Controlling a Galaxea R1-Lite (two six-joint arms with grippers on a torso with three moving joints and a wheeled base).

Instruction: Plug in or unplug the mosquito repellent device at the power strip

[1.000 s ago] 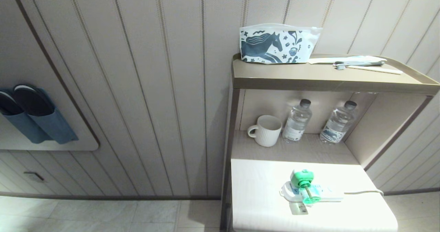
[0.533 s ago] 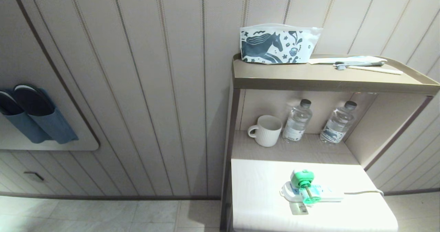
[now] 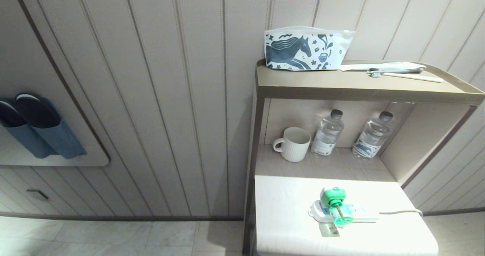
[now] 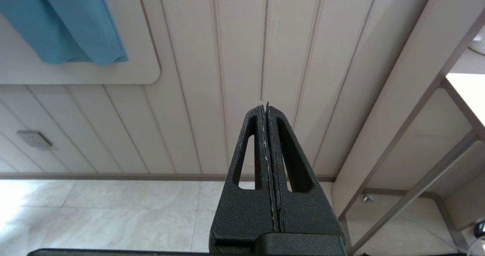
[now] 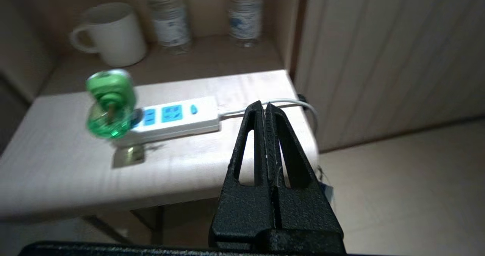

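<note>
**Operator:** Where is the mosquito repellent device (image 3: 335, 206) located relative to the power strip (image 3: 356, 213)?

**Technician:** It sits plugged into the socket at the strip's cordless end, on the white table (image 3: 288, 225). The strip's long axis runs across the table, with its cord (image 5: 273, 104) leaving toward the robot's right. The device stands up from the strip face, bottle end tilted toward the table's front edge.

**Operator:** Which arm is nearer?

**Technician:** The right gripper (image 5: 265, 106). It is off the table's front right corner, well apart from the device, with its fingers pressed together and holding nothing. The device lies ahead and toward the robot's left of those fingertips, beyond the strip's free sockets.

**Operator:** And the left?

**Technician:** The left gripper (image 4: 266, 106) is parked facing the wall panels, fingers also closed and empty, further from the table.

**Operator:** Implication for the next move?

**Technician:** In my judgement, the right fingers must spread, then travel leftward along the strip's axis to reach the device.
</note>
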